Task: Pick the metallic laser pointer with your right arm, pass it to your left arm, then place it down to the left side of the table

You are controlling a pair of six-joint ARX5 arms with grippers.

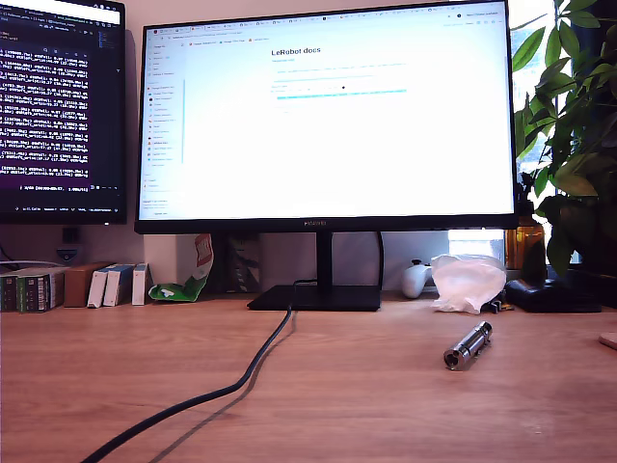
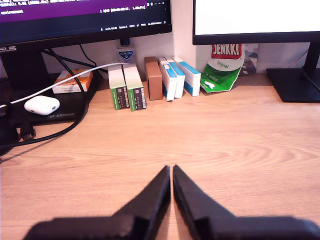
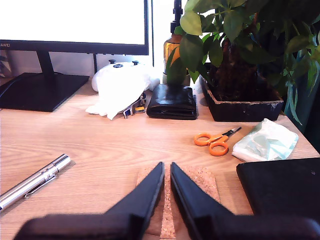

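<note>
Exterior view shows one metallic laser pointer (image 1: 468,345) lying flat on the table (image 1: 318,405), toward that view's right, its dark round end facing the camera. One long black cable (image 1: 231,386) runs across the wood from the stand of the white-screen monitor (image 1: 328,116); a second monitor (image 1: 60,106) with dark terminal text stands at that view's left. Neither arm appears there.

From the second wrist view, my second gripper (image 3: 166,170) has its two black fingers nearly together with only a thin slit between them and nothing held, poised over a cork coaster (image 3: 200,182). The single laser pointer (image 3: 34,181) lies well off to one side of these fingertips, apart from them, angled on the bare wood. One pair of orange scissors (image 3: 214,142), one black wallet (image 3: 172,101) and one potted plant (image 3: 240,60) sit beyond the tips.

My first gripper (image 2: 172,172) is likewise nearly closed and empty over bare table, with six small boxes (image 2: 155,80) standing in a row ahead of it; no pointer shows there.
</note>
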